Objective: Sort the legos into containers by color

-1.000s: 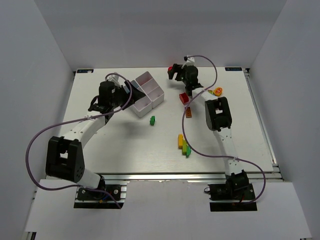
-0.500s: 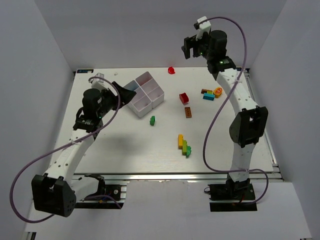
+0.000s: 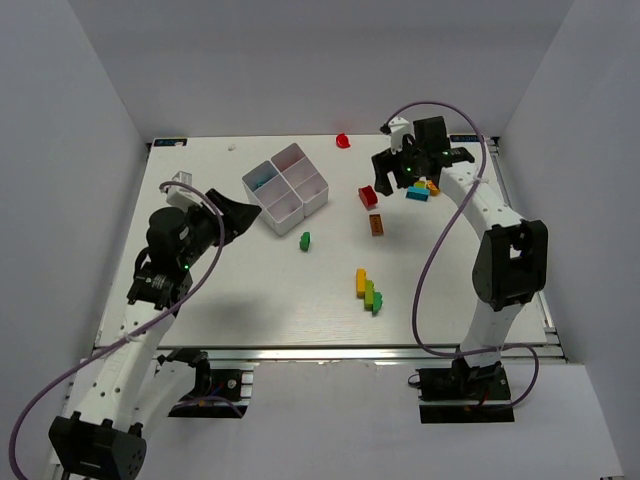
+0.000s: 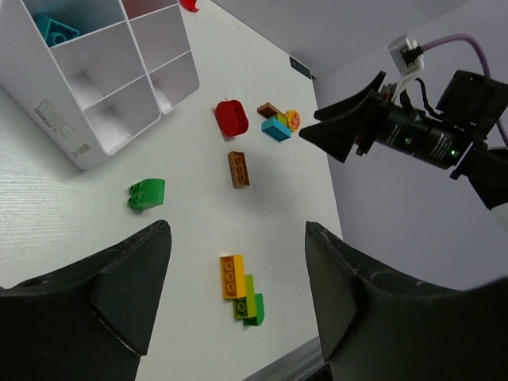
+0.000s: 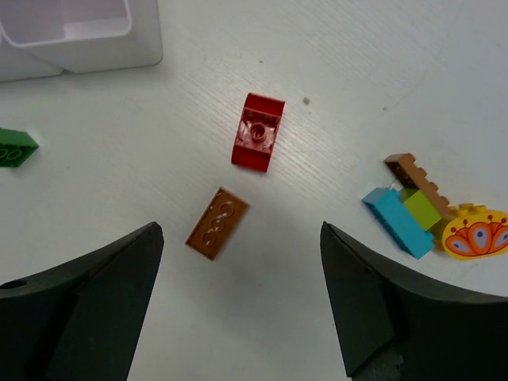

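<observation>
The white six-compartment tray (image 3: 300,158) (image 4: 70,146) stands at the back left, with one blue brick (image 4: 55,30) in a compartment. On the table lie a red brick (image 3: 367,195) (image 5: 258,143), an orange brick (image 3: 377,225) (image 5: 217,223), a green brick (image 3: 304,240) (image 4: 147,193) and a yellow-and-green stack (image 3: 367,290) (image 4: 240,287). A brown, blue, lime and yellow cluster (image 3: 425,188) (image 5: 421,208) sits to the right. My left gripper (image 3: 240,212) (image 4: 236,228) hangs open and empty, left of the tray. Above the red and orange bricks my right gripper (image 3: 388,172) (image 5: 240,230) is open and empty.
A small red piece (image 3: 343,141) lies at the table's far edge. Grey walls close in the table on three sides. The right arm's purple cable (image 3: 430,260) loops over the right half of the table.
The left arm drew back from the tray towards the near left. The right arm swung up high, then came down over the red brick. The red piece at its fingers now lies on the table.
</observation>
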`<state>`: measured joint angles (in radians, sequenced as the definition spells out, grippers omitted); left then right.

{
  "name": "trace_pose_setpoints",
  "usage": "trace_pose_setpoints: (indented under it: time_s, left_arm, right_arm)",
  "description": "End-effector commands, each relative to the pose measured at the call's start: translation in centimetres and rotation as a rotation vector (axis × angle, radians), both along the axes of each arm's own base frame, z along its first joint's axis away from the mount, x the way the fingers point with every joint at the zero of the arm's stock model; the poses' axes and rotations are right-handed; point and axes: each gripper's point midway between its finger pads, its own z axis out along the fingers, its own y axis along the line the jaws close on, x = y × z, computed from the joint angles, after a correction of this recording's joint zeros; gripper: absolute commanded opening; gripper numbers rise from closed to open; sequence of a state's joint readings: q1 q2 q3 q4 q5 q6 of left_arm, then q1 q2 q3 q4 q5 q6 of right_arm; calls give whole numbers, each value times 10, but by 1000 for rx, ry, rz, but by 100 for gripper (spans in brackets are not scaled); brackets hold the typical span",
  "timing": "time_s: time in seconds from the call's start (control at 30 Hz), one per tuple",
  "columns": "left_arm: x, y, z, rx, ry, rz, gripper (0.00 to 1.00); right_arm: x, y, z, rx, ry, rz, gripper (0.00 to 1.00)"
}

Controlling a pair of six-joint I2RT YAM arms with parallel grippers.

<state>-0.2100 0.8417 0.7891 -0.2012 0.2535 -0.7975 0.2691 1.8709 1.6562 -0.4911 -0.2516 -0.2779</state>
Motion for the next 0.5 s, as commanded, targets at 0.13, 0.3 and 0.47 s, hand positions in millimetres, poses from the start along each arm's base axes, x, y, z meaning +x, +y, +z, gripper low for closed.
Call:
trace_pose_setpoints:
  time_s: [0.13, 0.3, 0.47]
  left_arm:
    - [-21, 11, 1, -22, 5, 46, 79]
    - [-27, 12, -2, -47, 15, 49, 78]
    - [-29, 14, -4, -54, 22, 62, 78]
  right_arm:
    - [-21, 1, 0, 79, 21, 75, 78]
    - [-17, 14, -22, 141, 52, 103, 72]
    - [1, 17, -38, 148, 49, 68, 75]
